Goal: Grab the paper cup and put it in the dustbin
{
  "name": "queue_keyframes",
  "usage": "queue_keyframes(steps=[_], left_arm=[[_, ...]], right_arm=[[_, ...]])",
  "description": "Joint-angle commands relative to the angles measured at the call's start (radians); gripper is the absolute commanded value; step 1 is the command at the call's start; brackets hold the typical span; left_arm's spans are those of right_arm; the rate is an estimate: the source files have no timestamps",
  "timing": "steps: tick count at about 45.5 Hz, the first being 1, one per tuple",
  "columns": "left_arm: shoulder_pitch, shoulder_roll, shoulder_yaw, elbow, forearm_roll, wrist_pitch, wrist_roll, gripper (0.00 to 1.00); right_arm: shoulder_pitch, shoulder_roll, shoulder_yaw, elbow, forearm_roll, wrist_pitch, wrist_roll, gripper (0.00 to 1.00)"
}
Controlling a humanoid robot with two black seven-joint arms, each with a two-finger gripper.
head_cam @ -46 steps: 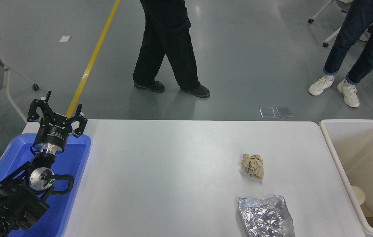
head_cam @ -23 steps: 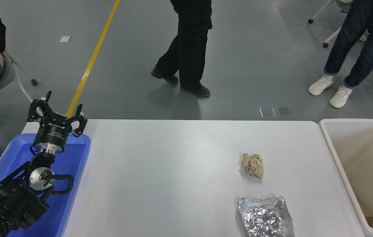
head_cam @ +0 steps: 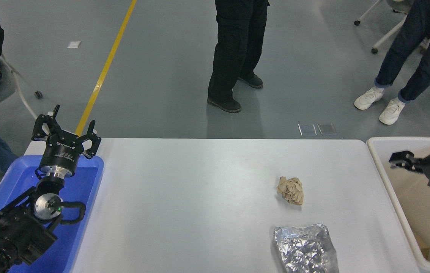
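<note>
— Now, where's our right tool [head_cam: 399, 159]?
— Over the dustbin [head_cam: 380, 146], holding nothing; whether its fingers are apart we cannot tell.
— And the paper cup?
— We see none. Our left tool [head_cam: 65, 131] is spread above the blue tray [head_cam: 85, 189].

Right gripper [head_cam: 399, 158]: enters from the right edge, hanging over the dustbin [head_cam: 380, 163], fingertips pointing left; whether it is spread or closed is unclear.
Paper cup: not visible.
Brown paper ball [head_cam: 291, 190]: on the white table [head_cam: 199, 197], left of and nearer than the right jaws.
Foil tray [head_cam: 306, 248]: nearer still, at the table's front edge.
Left gripper [head_cam: 66, 131]: fingers spread, holding nothing, over the blue tray [head_cam: 85, 182]'s far end.
</note>
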Motion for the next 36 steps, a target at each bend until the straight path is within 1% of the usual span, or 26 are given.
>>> queue_keyframes(steps=[1, 5, 10, 17, 23, 36], left_arm=[[0.0, 0.0, -0.001, 0.001, 0.0, 0.0, 0.0, 0.98], [0.0, 0.0, -0.001, 0.001, 0.0, 0.0, 0.0, 0.98], [0.0, 0.0, -0.001, -0.001, 0.0, 0.0, 0.0, 0.98], [0.0, 0.0, -0.001, -0.001, 0.0, 0.0, 0.0, 0.98], [0.0, 0.0, -0.001, -0.001, 0.0, 0.002, 0.0, 0.98], [0.0, 0.0, 0.0, -0.001, 0.0, 0.002, 0.0, 0.98]], right_arm=[[0.291, 0.121, -0.029, 0.044, 0.045, 0.323, 0.0, 1.0], [0.331, 0.179, -0.025, 0.044, 0.07, 0.323, 0.0, 1.0], [0.365, 0.24, -0.011, 0.046, 0.07, 0.323, 0.0, 1.0], [0.382, 0.283, 0.021, 0.05, 0.071, 0.323, 0.0, 1.0], [0.388, 0.381, 0.025, 0.05, 0.07, 0.323, 0.0, 1.0], [0.404, 0.447, 0.015, 0.044, 0.068, 0.323, -0.001, 1.0]])
